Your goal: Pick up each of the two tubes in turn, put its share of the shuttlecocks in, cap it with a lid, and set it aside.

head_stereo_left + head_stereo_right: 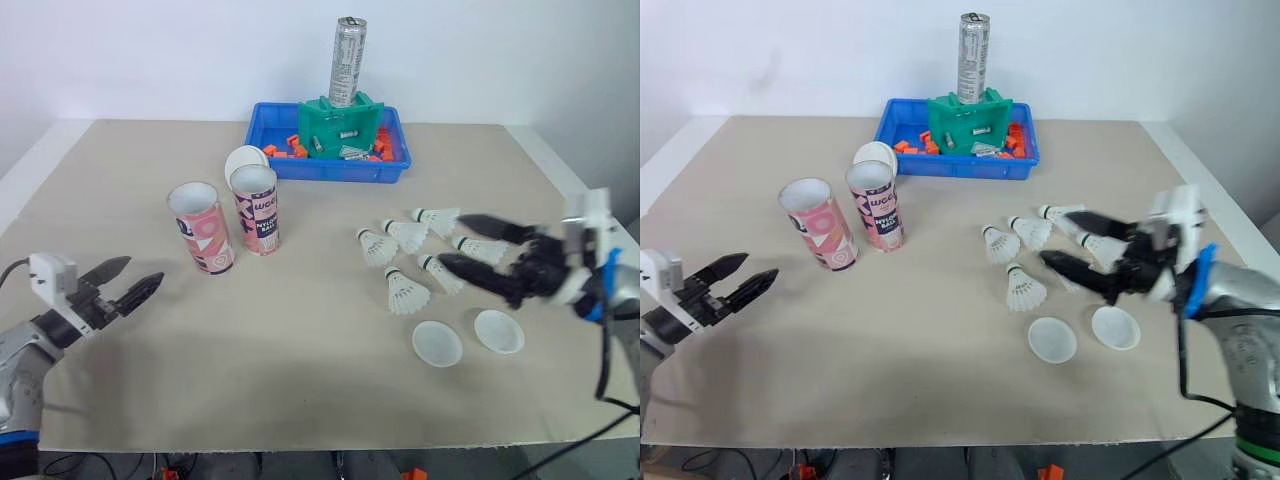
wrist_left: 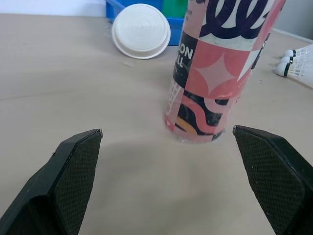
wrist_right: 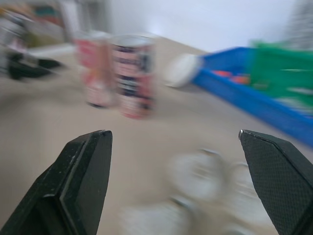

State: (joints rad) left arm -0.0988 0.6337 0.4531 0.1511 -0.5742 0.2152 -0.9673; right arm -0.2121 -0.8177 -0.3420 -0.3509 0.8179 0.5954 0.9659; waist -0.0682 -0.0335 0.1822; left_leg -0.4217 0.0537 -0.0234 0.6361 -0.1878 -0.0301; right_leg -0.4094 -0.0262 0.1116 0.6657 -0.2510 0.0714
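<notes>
Just ahead of your left tool [image 1: 140, 274], its jaws wide apart, the nearer pink tube [image 1: 203, 228] stands upright, lined up for a grasp. Your right tool [image 1: 454, 242], also spread, hovers over the shuttlecocks [image 1: 405, 292], ready to feed them in.

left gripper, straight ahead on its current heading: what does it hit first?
Most likely the pink tube nearest it: it stands upright dead ahead of the left gripper, framed by its open fingers, with bare table between. Exact gap is unclear.
</notes>
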